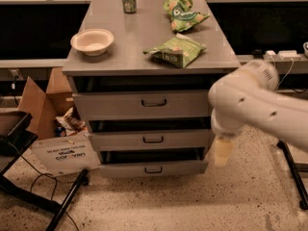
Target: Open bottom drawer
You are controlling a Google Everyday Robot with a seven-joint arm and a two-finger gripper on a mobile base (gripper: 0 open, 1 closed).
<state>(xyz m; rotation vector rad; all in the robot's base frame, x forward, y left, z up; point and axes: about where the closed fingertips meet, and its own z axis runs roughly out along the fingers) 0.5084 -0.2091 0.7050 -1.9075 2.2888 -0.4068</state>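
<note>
Where the pale gripper (222, 151) hangs just right of the shallow grey metal bottom drawer (130, 169), grip state unreadable, speckled stone floor (183, 207) spreads below the flat grey cabinet top (139, 32).

The end effector (222, 151) hangs low, just off the right front corner of a grey metal cabinet (130, 42); the cabinet's flat top surface lies above it and to its left. Beneath it spreads a pale speckled terrazzo floor (192, 206) in warm, dim light. Well to its left an open brown cardboard box (36, 102) sits beside the cabinet, with a white printed sign (65, 154) in front and a black metal stand leg (67, 201) lower down. To its right rises a slanted black pole (291, 172). Above and behind it, a long grey counter ledge (29, 63) runs along the back, below a dark recess (38, 30).
</note>
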